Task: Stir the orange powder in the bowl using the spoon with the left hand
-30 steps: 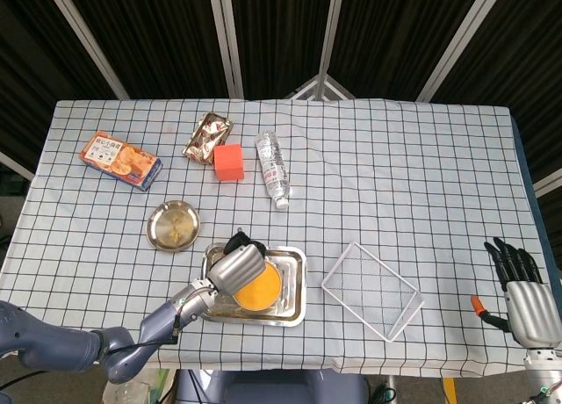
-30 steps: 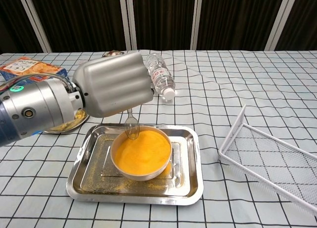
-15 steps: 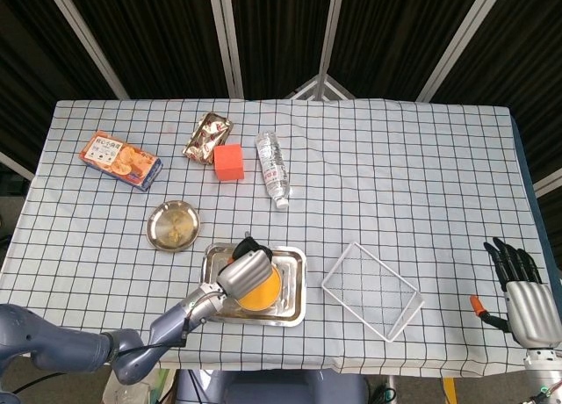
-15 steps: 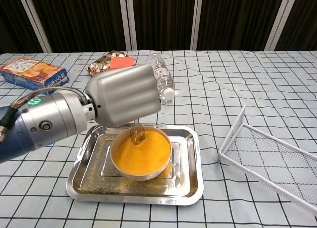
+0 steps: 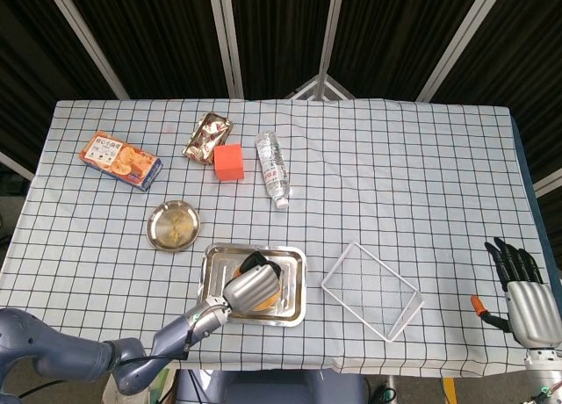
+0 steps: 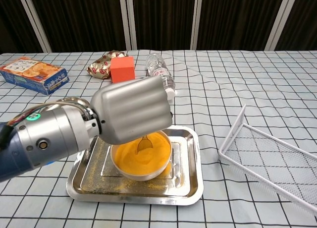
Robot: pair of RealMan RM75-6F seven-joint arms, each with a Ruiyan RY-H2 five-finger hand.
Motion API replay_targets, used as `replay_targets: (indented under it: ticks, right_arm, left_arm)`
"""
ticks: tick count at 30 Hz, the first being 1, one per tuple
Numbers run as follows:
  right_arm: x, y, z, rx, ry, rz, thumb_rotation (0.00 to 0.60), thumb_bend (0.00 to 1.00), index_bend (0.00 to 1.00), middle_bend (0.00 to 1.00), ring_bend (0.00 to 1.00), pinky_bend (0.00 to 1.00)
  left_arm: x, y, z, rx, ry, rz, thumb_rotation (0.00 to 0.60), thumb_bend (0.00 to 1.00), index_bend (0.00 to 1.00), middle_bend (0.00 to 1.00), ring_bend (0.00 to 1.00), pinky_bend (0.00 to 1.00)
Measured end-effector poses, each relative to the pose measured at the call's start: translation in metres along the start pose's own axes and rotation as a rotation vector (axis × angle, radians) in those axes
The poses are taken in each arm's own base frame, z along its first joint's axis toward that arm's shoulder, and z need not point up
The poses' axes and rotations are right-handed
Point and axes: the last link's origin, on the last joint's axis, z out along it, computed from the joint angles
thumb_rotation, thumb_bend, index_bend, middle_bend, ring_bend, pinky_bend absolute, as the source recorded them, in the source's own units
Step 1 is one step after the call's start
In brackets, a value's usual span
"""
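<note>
Spoon (image 6: pixel 144 143) hung nearly upright below the left hand (image 6: pixel 132 109) gripping it, tip in the bowl's (image 6: pixel 141 169) orange powder (image 6: pixel 141 153).

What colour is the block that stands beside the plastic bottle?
The block is orange-red, a plain solid colour; the chest view shows it best, left of the bottle.

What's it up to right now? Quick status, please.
Left hand holds spoon, tip in orange powder. Right hand open, idle at table edge. Bowl sits in tray. Nothing blocking.
</note>
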Motion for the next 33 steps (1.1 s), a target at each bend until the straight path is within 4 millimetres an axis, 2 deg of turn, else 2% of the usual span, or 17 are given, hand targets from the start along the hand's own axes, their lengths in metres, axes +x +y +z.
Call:
replay_targets:
  ticks: [9, 21, 26, 33]
  right_arm:
    - [0.000, 0.000, 0.000, -0.003, -0.001, 0.001, 0.600, 0.36, 0.00, 0.00, 0.00, 0.00]
    - [0.000, 0.000, 0.001, -0.006, -0.004, 0.008, 0.600, 0.36, 0.00, 0.00, 0.00, 0.00]
    - [0.000, 0.000, 0.001, -0.004, -0.005, 0.011, 0.600, 0.36, 0.00, 0.00, 0.00, 0.00]
    - [0.000, 0.000, 0.001, -0.005, -0.005, 0.016, 0.600, 0.36, 0.00, 0.00, 0.00, 0.00]
  left_arm:
    - [0.001, -0.007, -0.009, 0.009, 0.014, -0.004, 0.600, 0.81, 0.83, 1.00, 0.93, 0.96]
    - [-0.017, -0.032, -0.001, 0.076, -0.037, 0.023, 0.600, 0.81, 0.83, 1.00, 0.93, 0.96]
    - [-0.024, -0.032, 0.005, 0.082, -0.055, 0.046, 0.600, 0.81, 0.83, 1.00, 0.93, 0.96]
    - [-0.023, -0.024, 0.015, 0.062, -0.042, 0.069, 0.600, 0.81, 0.83, 1.00, 0.93, 0.96]
